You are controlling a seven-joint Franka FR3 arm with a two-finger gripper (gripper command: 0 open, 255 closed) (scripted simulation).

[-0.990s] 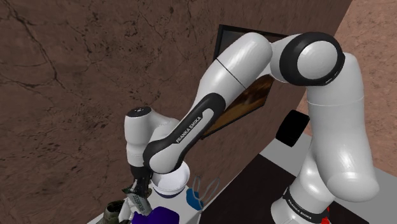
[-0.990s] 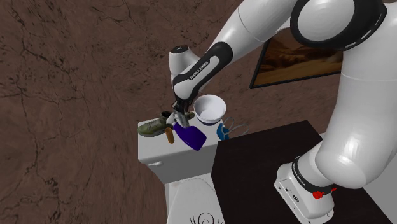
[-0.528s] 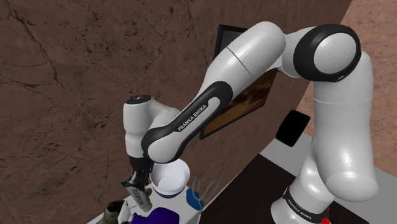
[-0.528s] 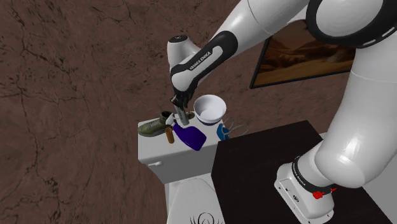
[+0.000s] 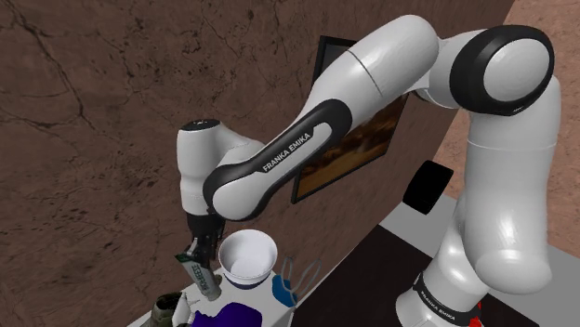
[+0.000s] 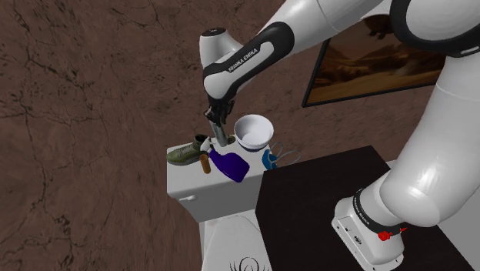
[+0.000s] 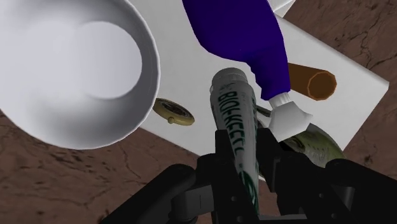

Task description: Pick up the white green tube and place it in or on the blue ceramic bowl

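Observation:
My gripper point(image 5: 197, 256) is shut on a white tube with green lettering point(image 5: 199, 276), held nearly upright and lifted clear of the white cabinet top point(image 6: 190, 183). The tube point(image 6: 218, 136) hangs just to the second exterior view's left of the bowl point(image 6: 253, 131), which looks white. In the wrist view the tube point(image 7: 234, 130) is clasped between both fingers of the gripper point(image 7: 245, 153), with its cap end pointing away. The bowl point(image 7: 70, 70) lies beside it and holds nothing. In the shoulder view the bowl point(image 5: 248, 256) sits right next to the tube.
A dark blue bottle with a white cap point(image 7: 242, 32) lies under the tube, with a brown cylinder point(image 7: 312, 80) and an olive shoe point(image 6: 185, 153) beside it. A small brass disc point(image 7: 173, 112) lies near the bowl. A blue item point(image 6: 271, 158) with grey wires sits to the second exterior view's right of the bowl.
The gripper has risen with the tube, lifting it off the cabinet top and clear of the bottle. The arm's upper links have swung higher. The bowl has not moved.

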